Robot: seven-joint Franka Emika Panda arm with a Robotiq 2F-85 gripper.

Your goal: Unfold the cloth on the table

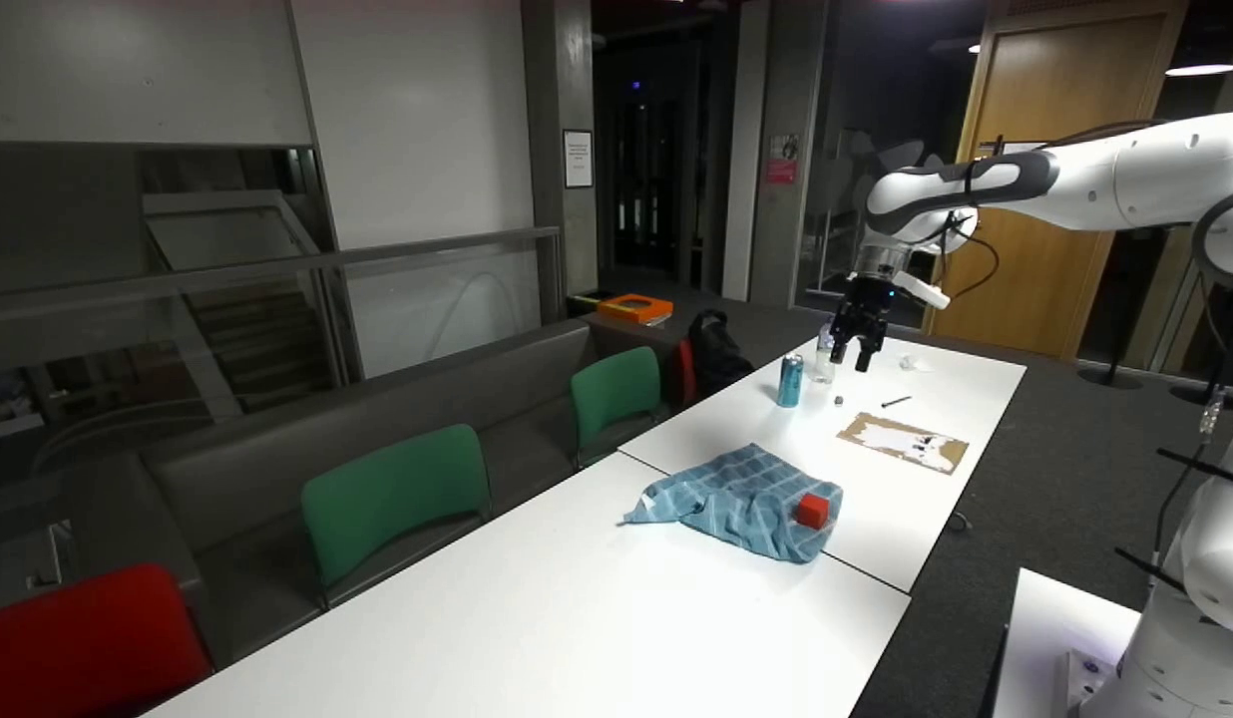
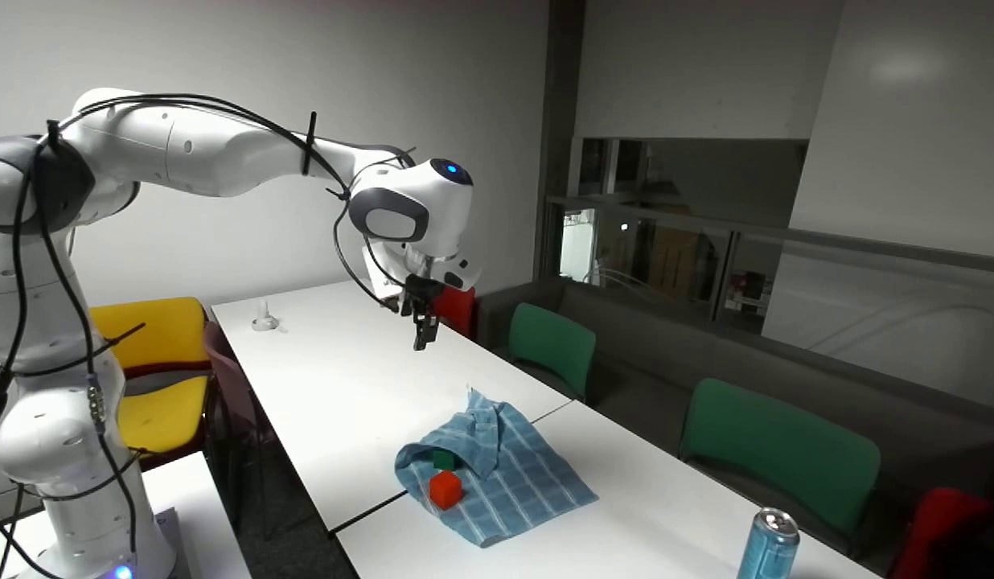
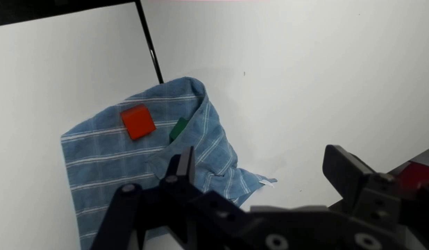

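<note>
High over the white conference table (image 2: 336,378), the Robotiq gripper (image 3: 259,159) hangs with its fingers (image 3: 343,165) spread well apart and nothing between them. Lower down, resting on the tabletop, the striped teal-blue cloth (image 2: 505,482) lies across the seam (image 3: 148,36) between two table sections. One part is spread fairly flat; another is folded back over it and narrows to a corner with a small white tag (image 3: 267,183). On the flat part sits a red cube (image 3: 138,122). A green block (image 3: 178,129) peeks from under the fold's edge, the rest of it hidden.

The unfolding looks not yet done, and the tagged corner seems the likeliest place to take hold. Trouble could come from the green block: a fold drawn back low may hook it and knock it into the red cube. If the fingers bite too deep, they may pinch both layers, and the cloth would slide as one piece. Too shallow, and the thin corner could slip free. The blue drinks can (image 1: 790,381) stands well apart from the cloth, so a modest pull should spare it.
</note>
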